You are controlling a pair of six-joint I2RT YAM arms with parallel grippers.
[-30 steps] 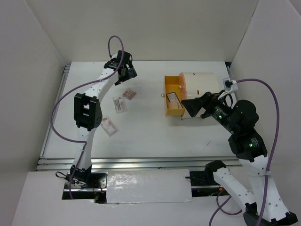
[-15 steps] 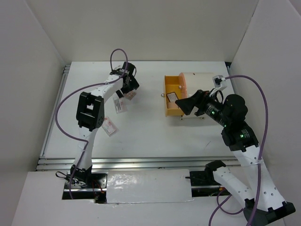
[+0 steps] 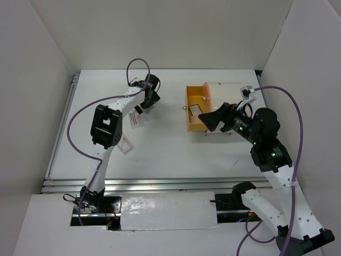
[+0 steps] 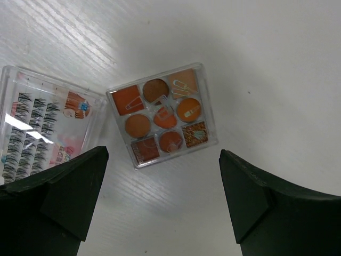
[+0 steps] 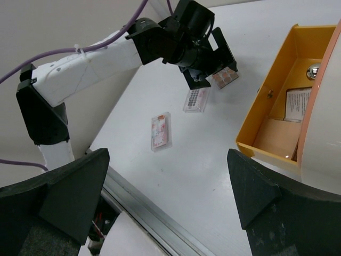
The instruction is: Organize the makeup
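Note:
A clear square eyeshadow palette point(image 4: 162, 114) with orange-brown pans lies flat on the white table, just ahead of my left gripper point(image 4: 163, 160). That gripper is open and hangs above the palette, touching nothing. Left of the palette lies a clear packet of lashes point(image 4: 42, 125). The top view shows the left gripper point(image 3: 151, 98) over the palette, the lash packet point(image 3: 137, 119) below it, and a white-pink packet point(image 3: 124, 144) nearer the front. My right gripper point(image 3: 211, 119) hovers open and empty beside the orange drawer point(image 3: 189, 124).
The cream cylindrical container point(image 3: 226, 95) stands at the right with its orange drawer point(image 5: 266, 96) pulled out; a white packet point(image 5: 298, 104) and a beige piece point(image 5: 277, 136) lie inside. A metal rail point(image 3: 160, 184) runs along the table's front edge. White walls enclose three sides.
My left gripper has moved down and toward the front, and slightly right, now sitting over the palette. The right arm shifted a little left early on, then held still.

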